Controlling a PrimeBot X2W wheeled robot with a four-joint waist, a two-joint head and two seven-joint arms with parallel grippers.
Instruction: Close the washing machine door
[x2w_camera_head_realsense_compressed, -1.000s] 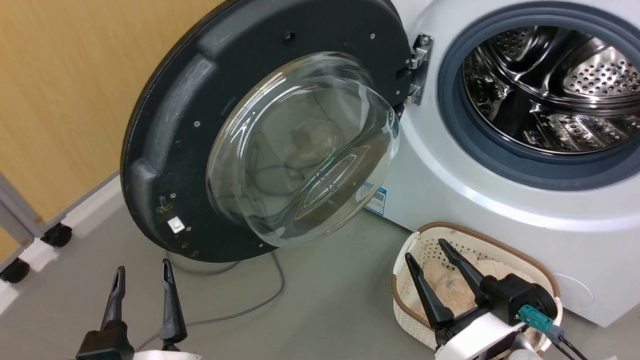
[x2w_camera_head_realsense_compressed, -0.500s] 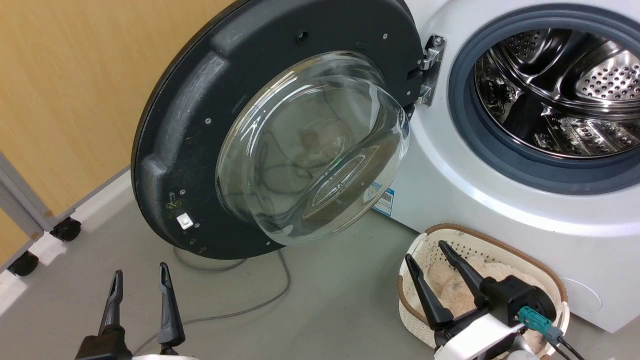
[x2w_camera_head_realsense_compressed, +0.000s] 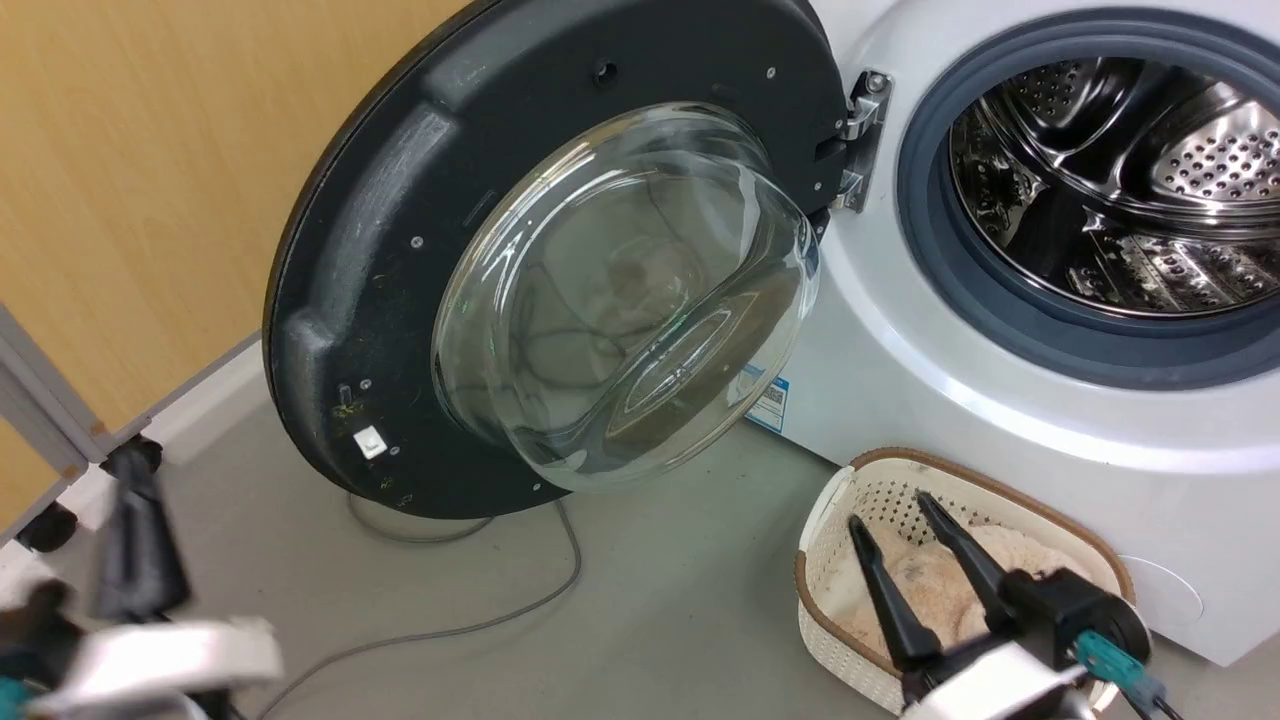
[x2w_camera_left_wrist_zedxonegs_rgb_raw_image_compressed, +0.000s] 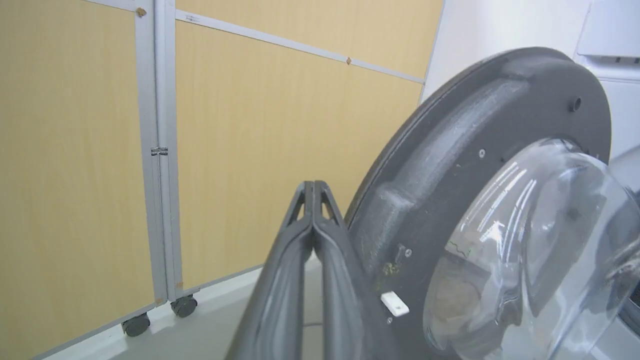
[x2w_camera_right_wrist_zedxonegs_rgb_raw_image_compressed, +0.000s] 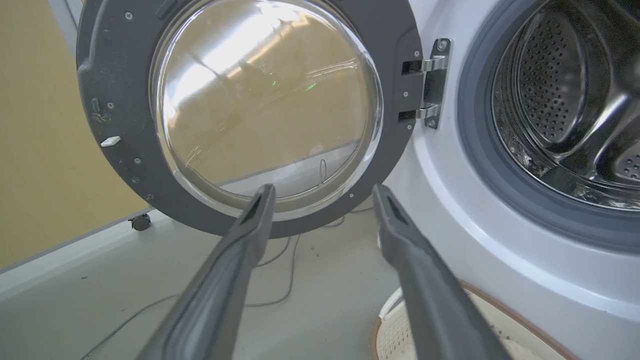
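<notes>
Left of the washing machine door (x2w_camera_head_realsense_compressed: 400, 250), the left gripper (x2w_camera_head_realsense_compressed: 140, 540) has swung out and up since a moment ago. It is a blur in the head view, too smeared to tell how its fingers stand. The left wrist view clears that up: the two dark fingers (x2w_camera_left_wrist_zedxonegs_rgb_raw_image_compressed: 327, 250) are pressed together with nothing between them. They point at the wooden panel, just left of the outer rim of the door, on the side far from the hinge. They do not seem to touch it yet.

The door itself is wide open and has not moved. Its black ring faces out, and the clear glass bowl (x2w_camera_head_realsense_compressed: 620, 300) bulges from its middle. A grey cable (x2w_camera_head_realsense_compressed: 480, 625) lies on the floor below the door.

Right of the door, the metal hinge (x2w_camera_head_realsense_compressed: 860, 140) joins it to the washing machine (x2w_camera_head_realsense_compressed: 900, 350). The right wrist view shows this hinge face-on, which the left wrist view does not. Further right of the door is the shiny drum (x2w_camera_head_realsense_compressed: 1120, 180), open and bare.

Below and right of the door, the right gripper (x2w_camera_head_realsense_compressed: 890, 512) has slid a little to the right. Its fingers are spread apart and hold nothing. It hangs over a small cream basket (x2w_camera_head_realsense_compressed: 825, 630).

So no closing is done yet. I think all of the push is still to come.
</notes>
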